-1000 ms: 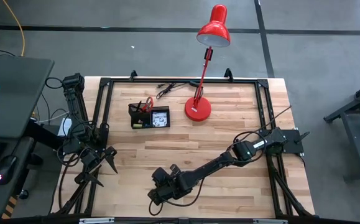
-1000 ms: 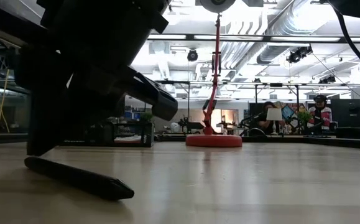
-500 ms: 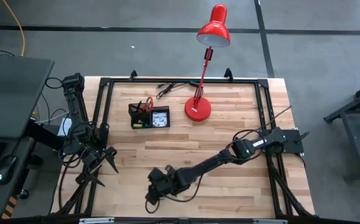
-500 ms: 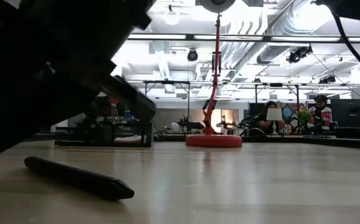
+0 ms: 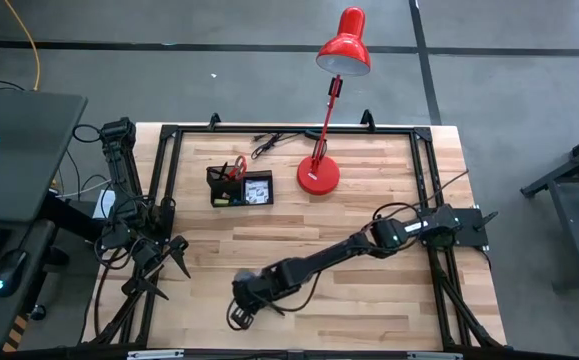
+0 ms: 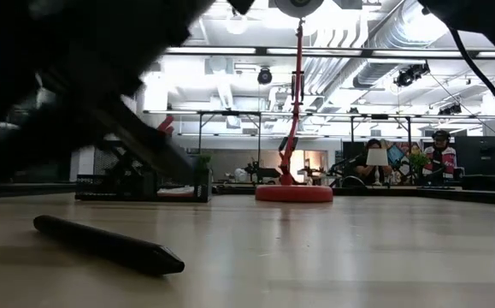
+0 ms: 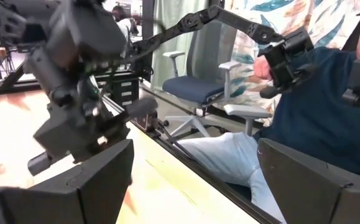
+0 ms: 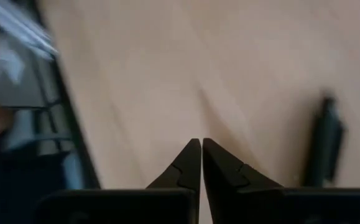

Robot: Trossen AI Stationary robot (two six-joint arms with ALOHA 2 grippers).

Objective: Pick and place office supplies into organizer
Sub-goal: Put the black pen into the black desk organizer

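A: Which step is this?

B: A reach for the black pen point(image 8: 324, 144), judging by the empty right gripper point(image 8: 201, 163). The organizer point(image 5: 240, 187) sits well beyond it, scissors point(image 5: 237, 167) already inside.

A: And the fingers?

B: Pressed together, touching nothing; the pen lies just beside them. They must part first. The left gripper point(image 7: 192, 180) waits, spread wide.

A wooden table point(image 5: 369, 210) bears a black organizer point(image 5: 240, 187), red lamp point(image 5: 319, 175) and a black pen point(image 6: 106, 244)
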